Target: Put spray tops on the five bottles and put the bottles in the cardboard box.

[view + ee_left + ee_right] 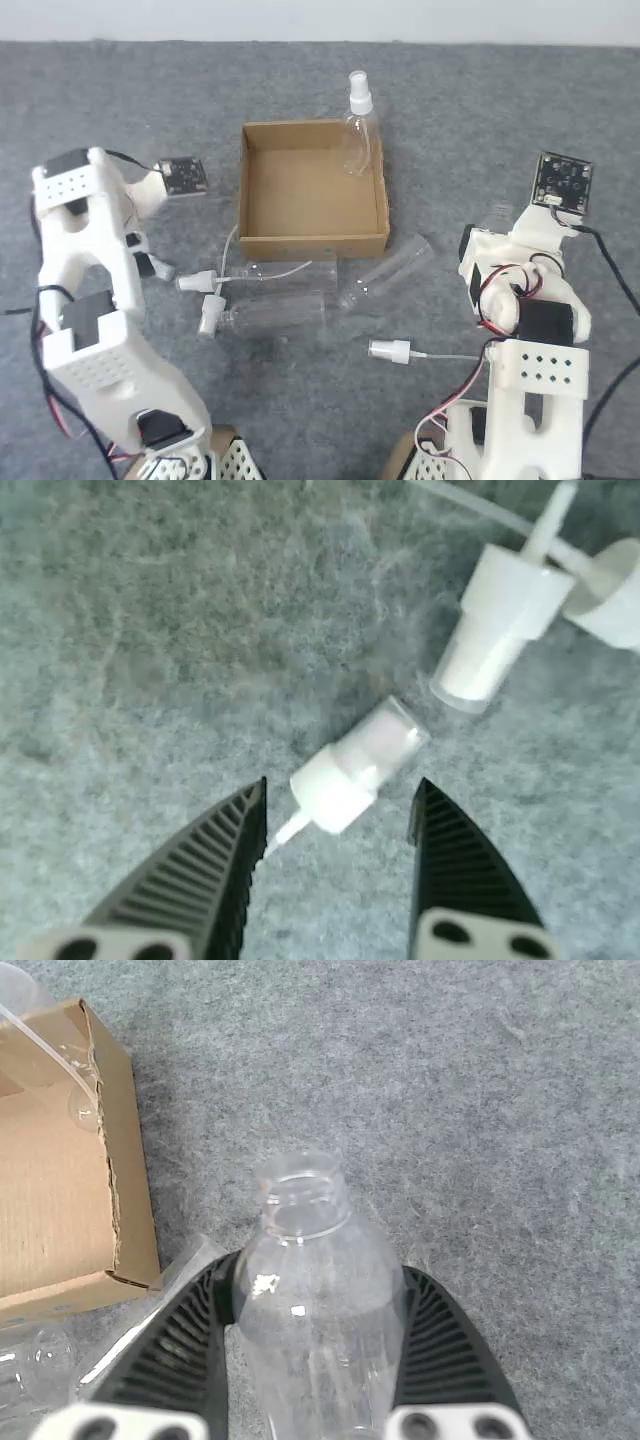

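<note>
Left gripper (340, 790): fingers spread wide and low over the grey carpet, holding nothing. A capped spray top (355, 765) lies flat between them. This looks like the set-up for a pinch on the top. The top's long axis runs slantwise across the gap, with the clear cap end pointing away from the wrist and the thin tube stub toward one finger. A second spray top (500, 625) lies just beyond it.

Right gripper (315, 1272): fingers pinch the shoulders of a clear bottle (300, 1290), off the front right corner of the cardboard box (60, 1160). The bottle's long axis follows the gripper's line, with the bare, open mouth pointing away from the wrist. My guess is that it's held ready to take a top.

Finished bottle (358, 130): leans in the box's far right corner, sprayer up. Three uncapped bottles lie on their sides in front of the box, the nearest (290, 272) just beside the front wall. A tubed spray top (390, 350) lies further out from that wall.
</note>
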Robot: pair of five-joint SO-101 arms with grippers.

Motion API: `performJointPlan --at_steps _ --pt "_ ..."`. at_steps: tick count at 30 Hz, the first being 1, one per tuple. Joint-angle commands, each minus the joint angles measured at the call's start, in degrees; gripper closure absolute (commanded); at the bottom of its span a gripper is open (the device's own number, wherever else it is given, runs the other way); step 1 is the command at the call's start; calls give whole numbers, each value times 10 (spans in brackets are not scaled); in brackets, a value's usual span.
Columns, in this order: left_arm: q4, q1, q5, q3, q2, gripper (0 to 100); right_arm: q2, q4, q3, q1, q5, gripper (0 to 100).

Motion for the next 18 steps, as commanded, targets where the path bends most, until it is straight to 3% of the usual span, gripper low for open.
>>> performJointPlan --at_steps 1,7,12,18 --pt "-70 -2 -10 32 -9 783 -11 -16 -6 -4 16 954" --pt "-150 7 -7 99 -9 785 -11 -17 -6 -4 16 954" --pt "-210 25 -4 143 -9 844 -11 -17 -6 -4 17 954" --pt "-223 47 41 159 -9 855 -11 -16 -6 -4 17 954"
